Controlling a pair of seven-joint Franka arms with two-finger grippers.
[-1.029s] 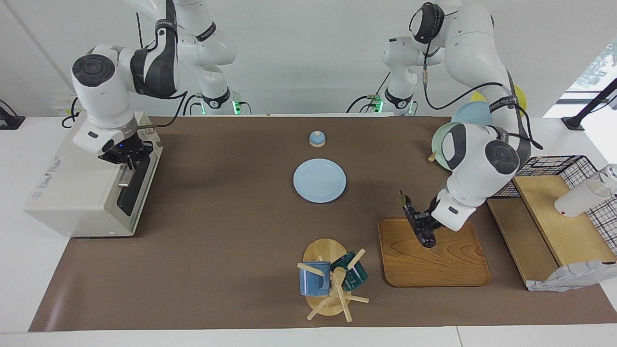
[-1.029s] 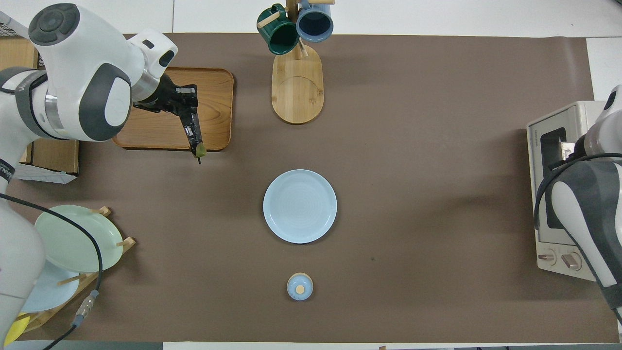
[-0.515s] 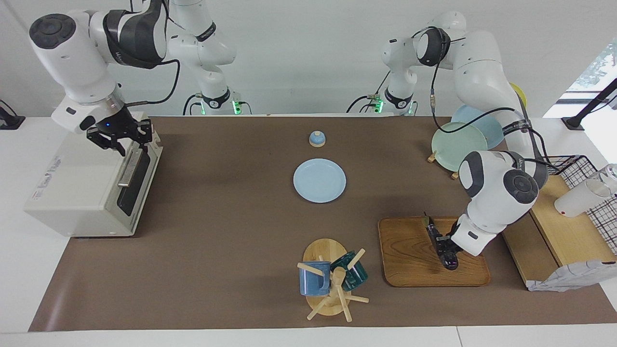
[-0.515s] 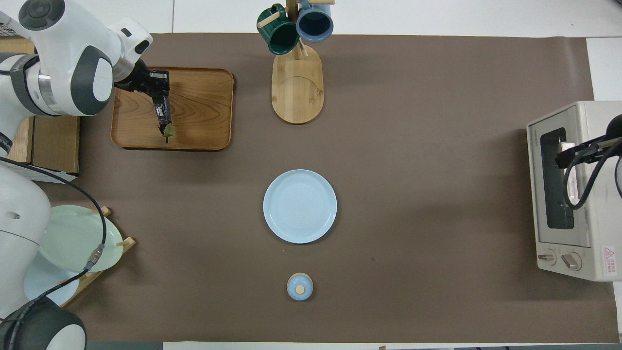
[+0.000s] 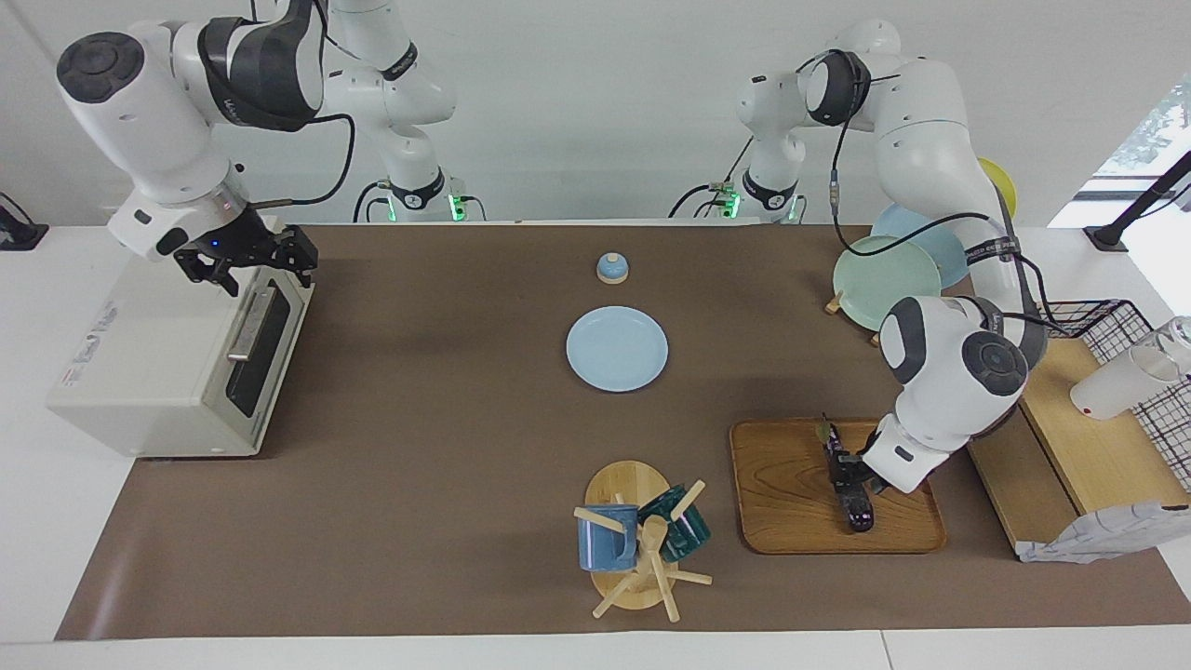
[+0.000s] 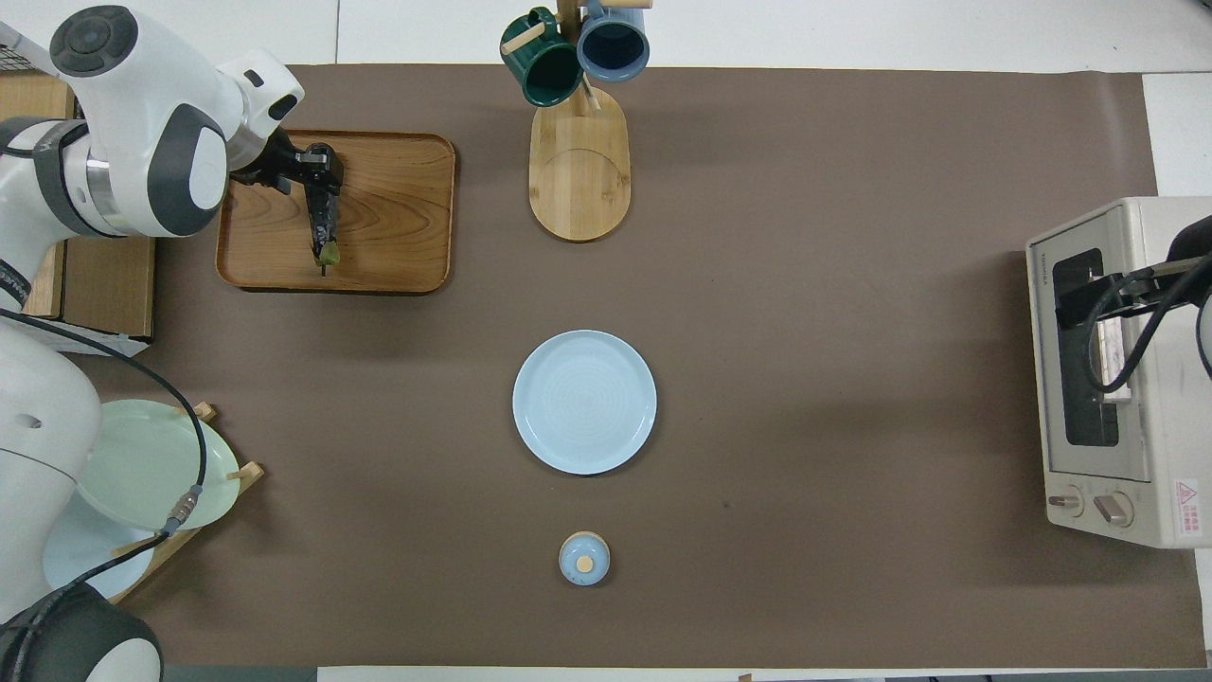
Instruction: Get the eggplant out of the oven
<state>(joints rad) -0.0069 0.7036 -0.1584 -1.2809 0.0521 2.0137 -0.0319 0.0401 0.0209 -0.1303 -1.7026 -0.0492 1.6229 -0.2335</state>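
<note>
The dark purple eggplant [image 5: 854,498] lies flat on the wooden tray [image 5: 791,502], green stem tip toward the robots; it also shows in the overhead view [image 6: 324,223]. My left gripper [image 5: 849,468] is low over the tray and opening to let go of the eggplant. The cream-white oven [image 5: 149,372] stands at the right arm's end of the table with its glass door [image 5: 253,342] closed. My right gripper [image 5: 249,264] hovers open and empty just above the oven's top front edge, over the door handle.
A light blue plate [image 5: 617,348] lies mid-table, with a small blue knobbed lid [image 5: 611,268] nearer the robots. A mug tree [image 5: 637,544] stands beside the tray. A plate rack [image 5: 884,272], wire basket [image 5: 1093,321] and wooden boxes [image 5: 1070,437] crowd the left arm's end.
My left gripper swung the eggplant from tilted above the tray down to lying flat on it. My right gripper lifted off the oven door handle, opened and rose above the oven.
</note>
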